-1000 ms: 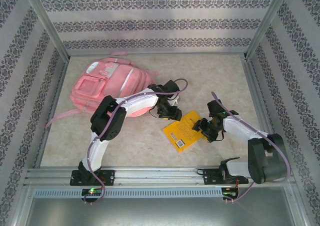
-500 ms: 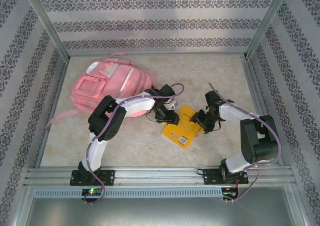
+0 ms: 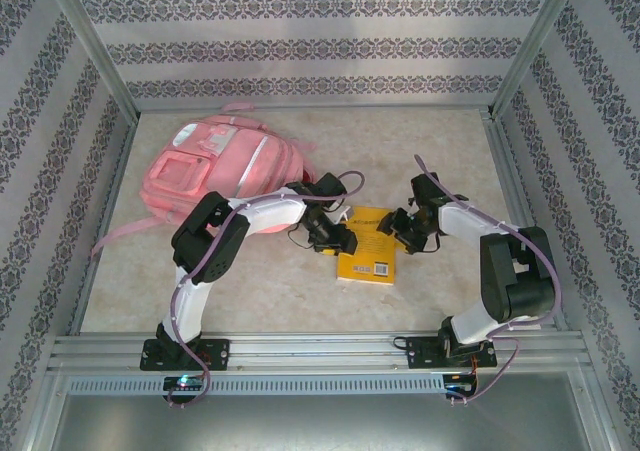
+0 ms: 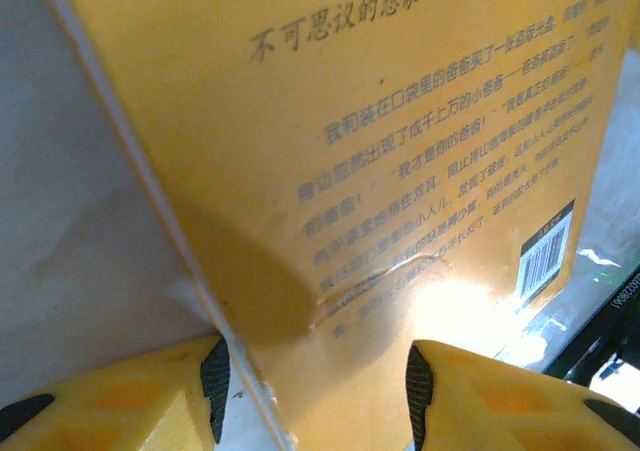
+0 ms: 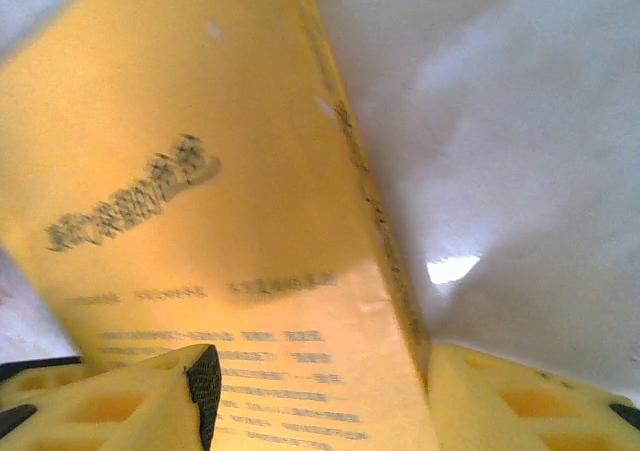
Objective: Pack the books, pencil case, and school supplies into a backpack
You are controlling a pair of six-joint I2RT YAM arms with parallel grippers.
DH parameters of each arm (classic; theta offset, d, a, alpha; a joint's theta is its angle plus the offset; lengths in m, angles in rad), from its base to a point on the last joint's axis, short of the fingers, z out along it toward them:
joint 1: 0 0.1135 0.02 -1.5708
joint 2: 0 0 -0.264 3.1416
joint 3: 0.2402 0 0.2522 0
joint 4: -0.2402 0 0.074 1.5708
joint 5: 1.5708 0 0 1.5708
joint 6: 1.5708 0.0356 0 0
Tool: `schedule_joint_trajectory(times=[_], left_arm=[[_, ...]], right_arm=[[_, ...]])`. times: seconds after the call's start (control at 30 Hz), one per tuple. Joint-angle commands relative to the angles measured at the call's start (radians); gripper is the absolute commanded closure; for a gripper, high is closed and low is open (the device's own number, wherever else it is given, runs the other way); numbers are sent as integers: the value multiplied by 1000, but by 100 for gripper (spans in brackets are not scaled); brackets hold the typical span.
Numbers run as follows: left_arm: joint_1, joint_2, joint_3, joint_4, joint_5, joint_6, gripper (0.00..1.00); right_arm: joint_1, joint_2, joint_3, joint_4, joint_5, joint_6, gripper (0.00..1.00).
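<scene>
Two robot arms are meeting over a yellow-orange book (image 3: pixel 366 254) that is sitting near the middle of the pale marbled counter (image 3: pixel 430 141), its barcode (image 3: pixel 368 269) end pointing toward the arm bases. The left claw (image 3: pixel 342 241) is sitting at the book's left edge, and the right claw (image 3: pixel 394 227) is sitting at its right edge.

From the left wrist, the left claw (image 4: pixel 315 391) is showing its yellow fingers (image 4: pixel 110 406) standing apart, black pads facing inward. The book (image 4: pixel 400 171) is slanting between them, its white-paged edge running down close to the left-hand pad. Its cover is carrying printed Chinese text and a barcode (image 4: pixel 545 256).

From the right wrist, the right claw (image 5: pixel 315 391) is likewise standing apart. The book (image 5: pixel 200 171) is lying between its fingers (image 5: pixel 510 401), with the book's edge just beside the right-hand one. No clamp on the cover is showing at either claw, and whether the book is tilting off the counter (image 5: pixel 500 121) cannot be told.

The pink backpack (image 3: pixel 215 166) is lying at the counter's far left, well apart from the book, with the left arm crossing its near edge.
</scene>
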Motion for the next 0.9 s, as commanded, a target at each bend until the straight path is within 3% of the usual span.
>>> schedule_joint_trajectory(times=[0.0, 0.13, 0.37, 0.57, 0.87], left_arm=[[-4, -40, -31, 19, -17, -31, 49], [1, -25, -35, 47, -2, -53, 49], [0, 3, -19, 64, 0, -70, 56], [0, 4, -6, 45, -3, -55, 72], [0, -12, -20, 5, -31, -19, 79]], right_arm=[[-2, 24, -39, 15, -51, -61, 42], [-2, 36, -87, 137, -179, -24, 43], [22, 26, -84, 167, -253, -58, 47], [141, -51, -46, 119, -242, -129, 52], [110, -229, -178, 244, -302, -12, 56]])
